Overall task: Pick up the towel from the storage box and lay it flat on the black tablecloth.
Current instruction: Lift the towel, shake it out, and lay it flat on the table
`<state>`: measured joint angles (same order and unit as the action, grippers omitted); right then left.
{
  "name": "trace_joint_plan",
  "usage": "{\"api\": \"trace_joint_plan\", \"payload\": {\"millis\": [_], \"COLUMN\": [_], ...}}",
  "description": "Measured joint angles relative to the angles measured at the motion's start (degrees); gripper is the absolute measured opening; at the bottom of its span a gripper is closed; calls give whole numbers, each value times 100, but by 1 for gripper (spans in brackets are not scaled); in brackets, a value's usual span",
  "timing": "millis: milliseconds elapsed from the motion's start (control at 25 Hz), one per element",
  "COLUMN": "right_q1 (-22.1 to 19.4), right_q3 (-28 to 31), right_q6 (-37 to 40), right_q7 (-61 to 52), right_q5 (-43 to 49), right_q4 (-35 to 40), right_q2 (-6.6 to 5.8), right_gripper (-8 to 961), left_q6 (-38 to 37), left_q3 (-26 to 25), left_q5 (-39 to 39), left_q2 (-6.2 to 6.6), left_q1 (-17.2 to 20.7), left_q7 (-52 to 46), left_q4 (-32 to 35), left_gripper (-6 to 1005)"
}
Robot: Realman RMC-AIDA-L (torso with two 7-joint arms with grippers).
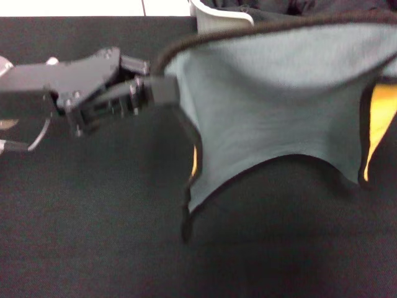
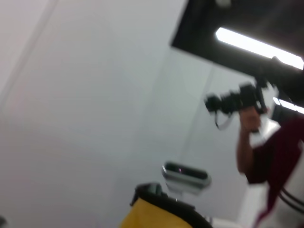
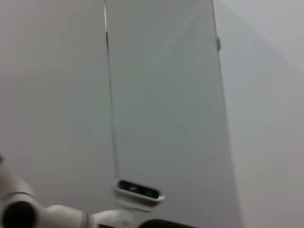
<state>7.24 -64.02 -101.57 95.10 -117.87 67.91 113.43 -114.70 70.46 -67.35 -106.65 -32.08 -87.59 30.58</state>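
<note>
Left tool (image 1: 162, 92) is clenched on the upper left corner of the towel (image 1: 273, 105), and we hold that cloth stretched in the air above the black tablecloth (image 1: 93, 223), grey-teal face up, orange underside showing at its right edge and by the left fold. Our right tool lies outside the head view, and it is shut. Behind the towel's top edge sits the storage box (image 1: 217, 18), at the far side of the tabletop.
</note>
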Motion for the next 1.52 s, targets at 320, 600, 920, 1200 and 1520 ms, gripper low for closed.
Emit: {"api": "trace_joint_plan", "payload": {"millis": [320, 600, 920, 1200, 1520], "right_q1": [-1389, -1034, 1321, 1369, 1422], "right_q3": [-1169, -906, -904, -653, -538], "right_q6": [-50, -35, 38, 347, 792], "right_q7": [-145, 102, 1412, 1753, 1914], "right_q5": [-808, -541, 380, 377, 761], "right_q4": [1076, -577, -4364, -4441, -4436], "right_q2": [-211, -130, -64, -127, -351], "right_gripper": [13, 13, 13, 12, 12], "left_q6": [-208, -186, 644, 1313, 1890], "left_q3": [422, 136, -1407, -1420, -1426], "left_q5": [-214, -708, -3024, -3214, -3413], "left_q2": [-76, -10, -196, -163, -169], "left_q1": [871, 669, -186, -189, -290], "left_q7": [-1051, -1242, -925, -1025, -1149], "left_q4": [1791, 1400, 28, 84, 88], "left_gripper": [7, 7, 7, 6, 6]}}
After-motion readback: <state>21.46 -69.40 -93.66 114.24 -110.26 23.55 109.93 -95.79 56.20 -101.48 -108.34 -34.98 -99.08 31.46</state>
